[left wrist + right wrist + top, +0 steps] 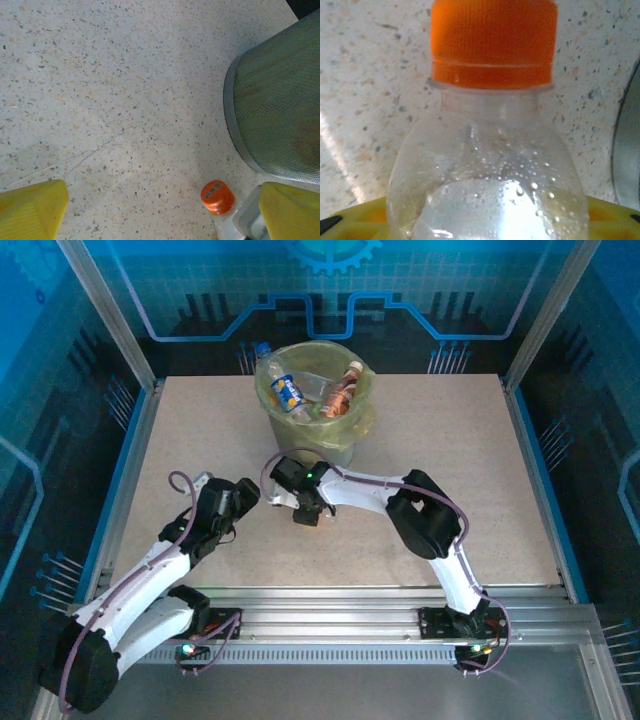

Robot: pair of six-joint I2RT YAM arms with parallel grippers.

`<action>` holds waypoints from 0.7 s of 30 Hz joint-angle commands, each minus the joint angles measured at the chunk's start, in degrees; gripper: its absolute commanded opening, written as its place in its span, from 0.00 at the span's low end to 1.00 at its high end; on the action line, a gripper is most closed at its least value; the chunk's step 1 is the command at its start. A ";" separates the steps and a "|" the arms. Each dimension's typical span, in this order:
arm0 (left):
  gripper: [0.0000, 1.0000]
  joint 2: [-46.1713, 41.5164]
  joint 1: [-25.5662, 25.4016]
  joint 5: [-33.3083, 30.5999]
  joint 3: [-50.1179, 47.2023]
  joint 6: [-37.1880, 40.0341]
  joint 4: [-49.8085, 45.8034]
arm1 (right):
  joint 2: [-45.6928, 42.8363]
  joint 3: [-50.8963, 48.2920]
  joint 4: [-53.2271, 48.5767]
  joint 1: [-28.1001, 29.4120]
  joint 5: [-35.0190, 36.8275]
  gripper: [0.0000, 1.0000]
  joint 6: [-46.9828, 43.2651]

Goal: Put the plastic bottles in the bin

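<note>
My left gripper (pixel 160 212) left of mid-frame, fingers wide apart. My right gripper (pixel 307 512) mid-frame at orange-capped bottle (pixel 490 195); clamped or not, cannot tell. bin (pixel 318 445) just above.

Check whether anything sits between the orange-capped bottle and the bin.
Nothing visible does. In the left wrist view, only bare table separates the orange-capped bottle from the bin close beside it. The bin's own wall is the only thing the bottle would have to be lifted over.
</note>
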 commanded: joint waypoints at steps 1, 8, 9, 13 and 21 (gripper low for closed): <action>0.99 -0.68 0.64 -0.51 -0.10 -0.31 -1.17 | -6.63 -0.23 -1.93 1.76 -0.94 0.58 1.43; 0.99 -0.72 0.73 -0.78 -0.01 0.02 -1.63 | -19.39 1.76 -3.29 4.71 -1.57 0.56 3.67; 0.99 -0.72 0.73 -0.89 -0.01 0.06 -1.64 | -20.93 2.22 -3.29 4.71 -1.54 0.56 3.96; 0.99 -0.73 0.82 -1.24 0.24 0.31 -1.38 | -26.67 5.79 -2.89 4.84 -0.97 0.56 5.02; 0.99 -0.42 0.91 -0.34 0.95 1.32 -0.67 | -29.20 15.80 2.77 1.04 0.17 0.56 -2.16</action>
